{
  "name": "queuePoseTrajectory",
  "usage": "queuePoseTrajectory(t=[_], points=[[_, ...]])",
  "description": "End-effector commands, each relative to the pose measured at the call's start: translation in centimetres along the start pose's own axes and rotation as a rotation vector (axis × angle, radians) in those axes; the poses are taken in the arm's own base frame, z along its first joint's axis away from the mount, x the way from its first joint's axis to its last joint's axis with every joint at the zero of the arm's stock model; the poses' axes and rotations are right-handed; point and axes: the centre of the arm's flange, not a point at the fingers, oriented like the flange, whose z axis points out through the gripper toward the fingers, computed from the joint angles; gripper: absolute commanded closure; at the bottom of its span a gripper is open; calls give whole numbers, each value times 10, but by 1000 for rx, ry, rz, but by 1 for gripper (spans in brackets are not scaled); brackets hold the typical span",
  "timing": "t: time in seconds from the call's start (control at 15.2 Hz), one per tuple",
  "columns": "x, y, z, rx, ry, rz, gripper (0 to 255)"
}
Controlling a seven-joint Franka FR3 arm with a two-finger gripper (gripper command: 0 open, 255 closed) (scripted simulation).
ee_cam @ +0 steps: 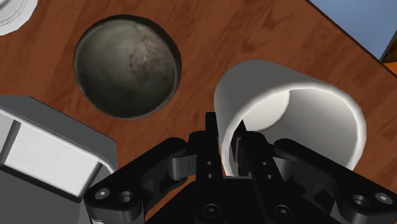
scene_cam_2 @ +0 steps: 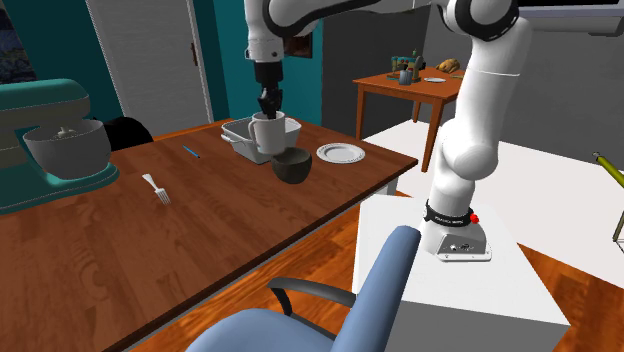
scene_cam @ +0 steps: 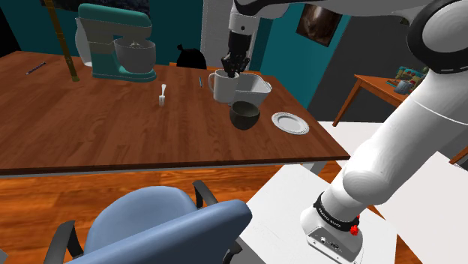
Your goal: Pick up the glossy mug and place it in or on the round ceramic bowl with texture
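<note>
Over wood table (scene_cam: 112, 127), claw (ee_cam: 222, 137) clamps rim of white mug (ee_cam: 299, 108), nr dark bowl (ee_cam: 127, 63).

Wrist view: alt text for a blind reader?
The black two-finger gripper clasps the wall of a glossy white mug. Beside it, a dark round bowl and a white rectangular dish sit on the brown wooden table.

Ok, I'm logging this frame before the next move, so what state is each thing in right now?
mug: upright, rim clasped, not yet in the bowl.
gripper: shut on the mug, one finger inside, one outside.
bowl: upright, empty.
rectangular dish: upright, empty.
plate: lying flat, empty.
fork: lying flat.
</note>
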Motion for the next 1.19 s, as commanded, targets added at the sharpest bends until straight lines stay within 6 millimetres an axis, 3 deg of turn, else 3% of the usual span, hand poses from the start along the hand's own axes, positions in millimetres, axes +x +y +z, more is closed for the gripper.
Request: queuePoseTrajectory(t=[0.0,0.59,1.12], points=[[-2,27,-3,0,0,-1,255],[-3,139,-21,0,0,-1,255],[-1,141,21,0,0,-1,255]])
